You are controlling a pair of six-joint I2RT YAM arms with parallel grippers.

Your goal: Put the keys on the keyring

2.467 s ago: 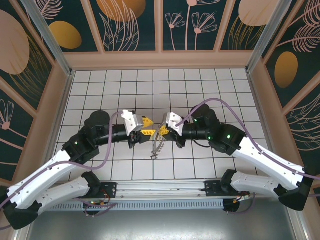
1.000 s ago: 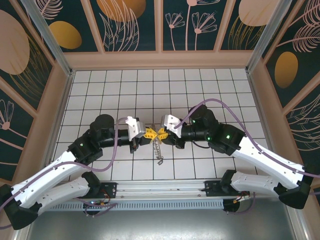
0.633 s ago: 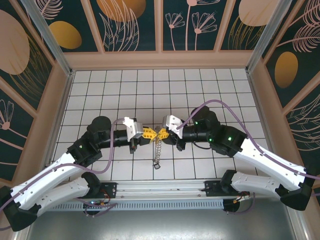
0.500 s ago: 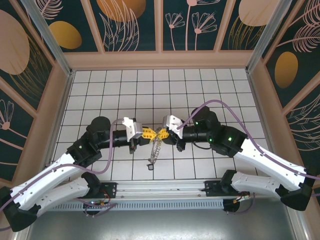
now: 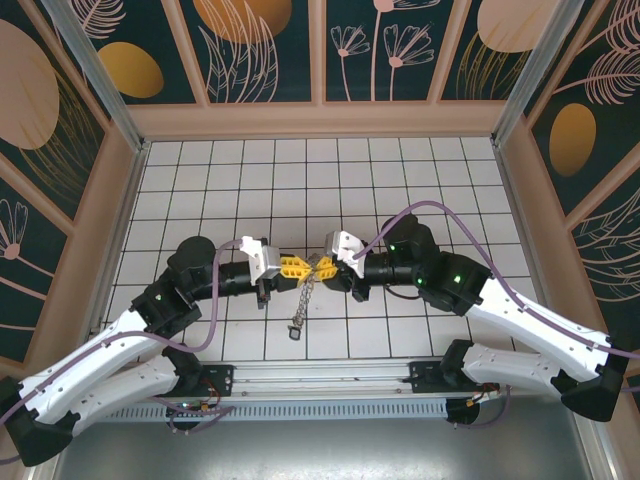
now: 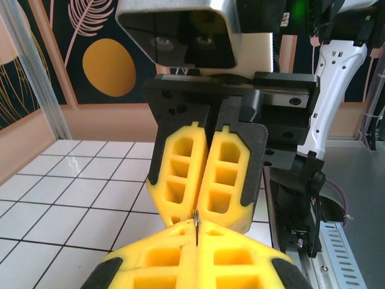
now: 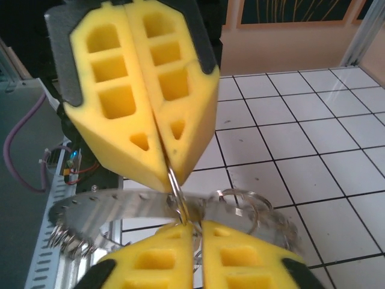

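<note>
Clenching tip to tip, my left pincer [image 5: 297,267] and right pincer [image 5: 321,266] both pinch the thin keyring [image 7: 173,183] between them. The keys [image 5: 299,308] dangle in a chain just beneath that meeting point, above the white tiled floor [image 5: 400,180]. Teal leaf-painted walls [image 5: 265,60] stand beyond.

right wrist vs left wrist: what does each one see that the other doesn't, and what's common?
Right wrist, not left wrist: the keys fanned out under the pinch, small loops beside them, and the left tool facing the lens. Left wrist, not right wrist: the right tool head-on, its camera housing above and a white arm link behind. Both: the two tools shut tip to tip on the thin keyring, over a white tiled floor.
</note>
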